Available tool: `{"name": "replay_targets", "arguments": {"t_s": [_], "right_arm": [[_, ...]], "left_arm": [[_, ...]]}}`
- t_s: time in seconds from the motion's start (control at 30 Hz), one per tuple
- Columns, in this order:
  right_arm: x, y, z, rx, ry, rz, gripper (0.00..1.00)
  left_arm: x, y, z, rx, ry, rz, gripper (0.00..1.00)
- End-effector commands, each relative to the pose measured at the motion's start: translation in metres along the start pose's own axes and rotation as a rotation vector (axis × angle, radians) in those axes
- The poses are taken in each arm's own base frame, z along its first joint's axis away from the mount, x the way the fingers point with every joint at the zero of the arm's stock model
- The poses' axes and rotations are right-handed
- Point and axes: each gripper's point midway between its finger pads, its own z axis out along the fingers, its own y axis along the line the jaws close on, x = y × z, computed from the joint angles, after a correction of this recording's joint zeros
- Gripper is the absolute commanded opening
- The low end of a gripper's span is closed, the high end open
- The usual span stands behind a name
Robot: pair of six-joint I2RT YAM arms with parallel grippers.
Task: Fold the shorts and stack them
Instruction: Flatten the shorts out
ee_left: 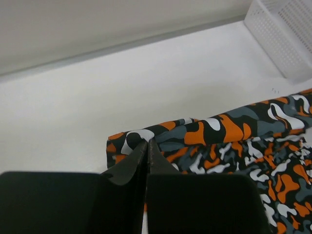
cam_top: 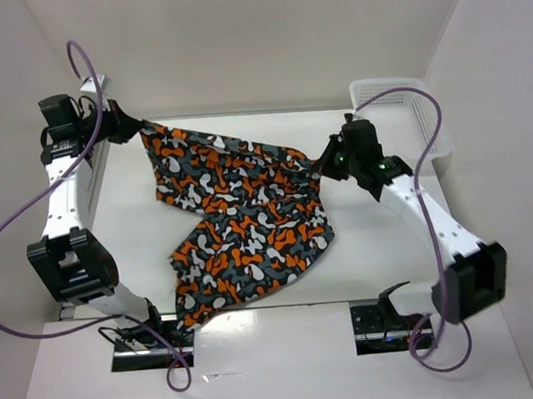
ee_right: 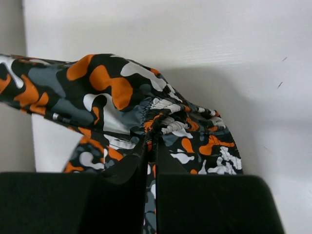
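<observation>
While the shorts (cam_top: 241,223) hang spread between both arms in the top view, the left hand (cam_top: 139,127) pinches one corner at ten o'clock and the right hand (cam_top: 322,163) pinches another at three o'clock, the legs trailing onto the surface (cam_top: 377,256) toward six. From the left wrist, the jaws sit closed on a rolled cloth edge, with the basket (ee_left: 282,34) at two o'clock. From the right wrist, the jaws clamp gathered fabric.
</observation>
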Motion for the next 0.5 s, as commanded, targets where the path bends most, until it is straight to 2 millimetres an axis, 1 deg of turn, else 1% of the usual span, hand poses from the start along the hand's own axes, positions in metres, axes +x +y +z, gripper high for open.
{"name": "replay_targets", "arguments": {"t_s": [0.0,0.03,0.07,0.1,0.17,0.2,0.23,0.27,0.3,0.33,0.37,0.4,0.43,0.47], "right_arm": [[-0.016,-0.019,0.046,0.009,-0.006,0.021,0.0],[-0.016,-0.019,0.055,0.002,0.007,0.011,0.0],[-0.014,-0.017,0.062,-0.006,0.03,0.013,0.0],[-0.017,-0.022,0.077,0.011,0.042,0.01,0.0],[-0.015,-0.022,0.09,0.012,0.079,0.003,0.0],[-0.017,-0.024,0.101,0.02,0.095,0.012,0.0],[-0.021,-0.027,0.105,0.018,0.098,0.021,0.0],[-0.016,-0.027,0.108,0.006,0.121,0.024,0.0],[-0.027,-0.025,0.11,-0.007,0.101,0.028,0.0],[-0.027,-0.031,0.117,-0.001,0.114,0.041,0.0],[-0.028,-0.034,0.119,-0.001,0.124,0.049,0.0],[-0.031,-0.027,0.121,-0.029,0.131,0.048,0.0],[-0.029,-0.035,0.126,-0.019,0.146,0.061,0.0],[-0.036,-0.036,0.125,-0.019,0.13,0.065,0.0]], "left_arm": [[-0.008,0.018,0.011,-0.034,-0.044,0.077,0.0],[0.002,0.017,0.017,-0.023,-0.024,0.06,0.0],[0.011,0.018,0.018,-0.022,-0.01,0.046,0.0],[0.016,0.019,0.019,-0.021,-0.002,0.037,0.0],[0.023,0.017,0.018,-0.021,0.004,0.031,0.0],[0.029,0.014,0.015,-0.02,0.012,0.023,0.0],[0.034,0.013,0.013,-0.029,0.021,0.014,0.0],[0.036,0.013,0.011,-0.038,0.028,0.007,0.0],[0.037,0.01,0.008,-0.037,0.034,0.002,0.0],[0.037,0.01,0.008,-0.037,0.034,0.002,0.0],[0.037,0.01,0.008,-0.037,0.034,0.002,0.0],[0.042,0.012,0.013,-0.023,0.048,-0.015,0.0],[0.041,0.013,0.016,-0.014,0.049,-0.016,0.0],[0.039,0.02,0.022,-0.013,0.05,-0.017,0.0]]}}
